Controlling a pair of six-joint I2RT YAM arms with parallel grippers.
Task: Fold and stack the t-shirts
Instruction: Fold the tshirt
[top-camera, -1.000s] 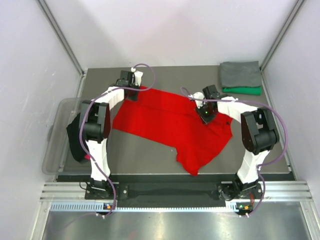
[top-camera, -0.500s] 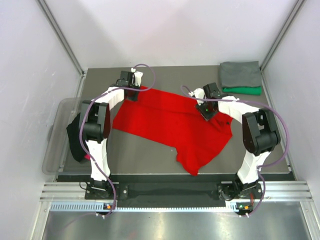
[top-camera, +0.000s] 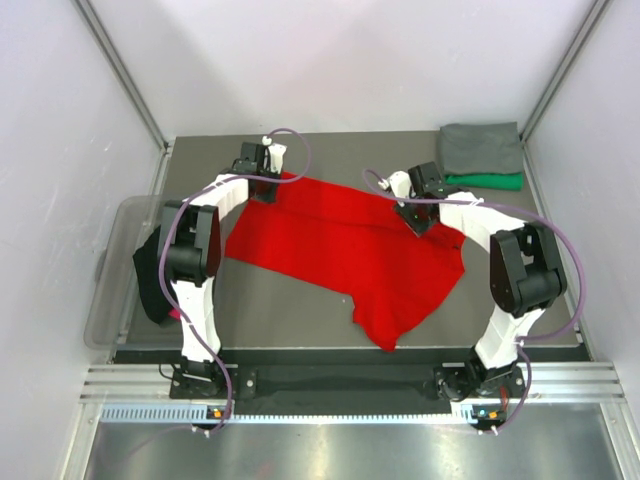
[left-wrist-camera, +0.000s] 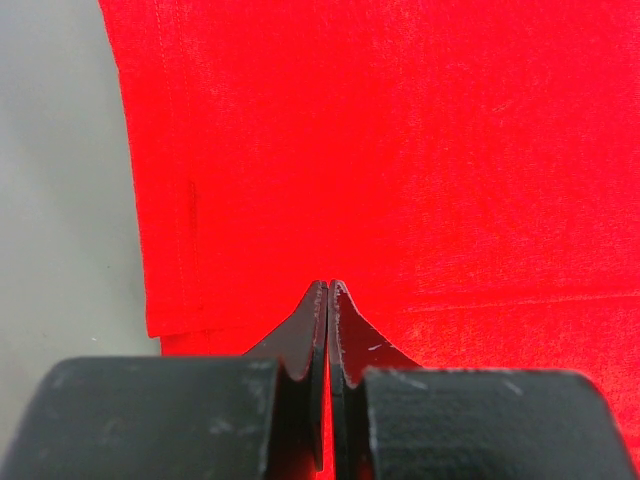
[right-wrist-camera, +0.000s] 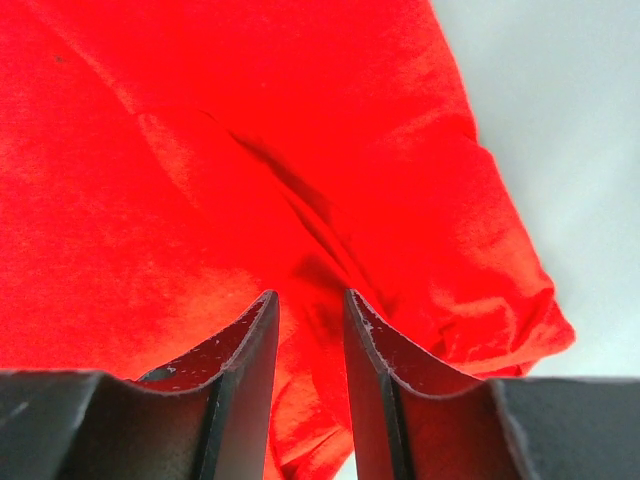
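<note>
On the table (top-camera: 270, 310) I see the red t-shirt (top-camera: 330, 240) lying spread. My left claw (left-wrist-camera: 328, 290) is shut just over its far left corner, and my right claw (right-wrist-camera: 310, 300) stands narrowly apart over the cloth.

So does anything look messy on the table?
Yes. The red shirt lies crooked and rumpled, one end bunched toward the near edge. A black shirt lies in the plastic tub on the left. The folded pile in the far corner looks tidy.
</note>
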